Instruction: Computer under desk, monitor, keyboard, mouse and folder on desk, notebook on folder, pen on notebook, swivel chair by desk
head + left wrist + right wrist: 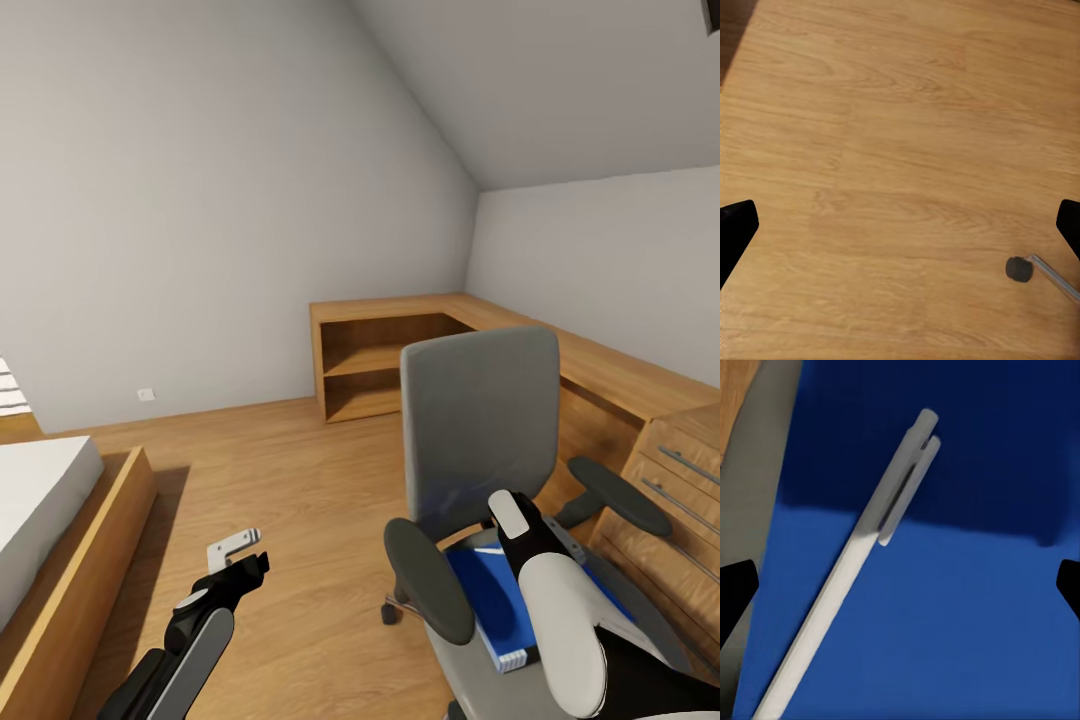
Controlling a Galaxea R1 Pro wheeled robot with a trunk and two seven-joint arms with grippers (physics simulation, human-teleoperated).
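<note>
Right claw hangs spread wide over the pen lying on the blue folder on the swivel chair seat, so next it seemingly must descend and pinch the pen, while left claw idles spread above the floor.

Folder partly behind right arm
</note>
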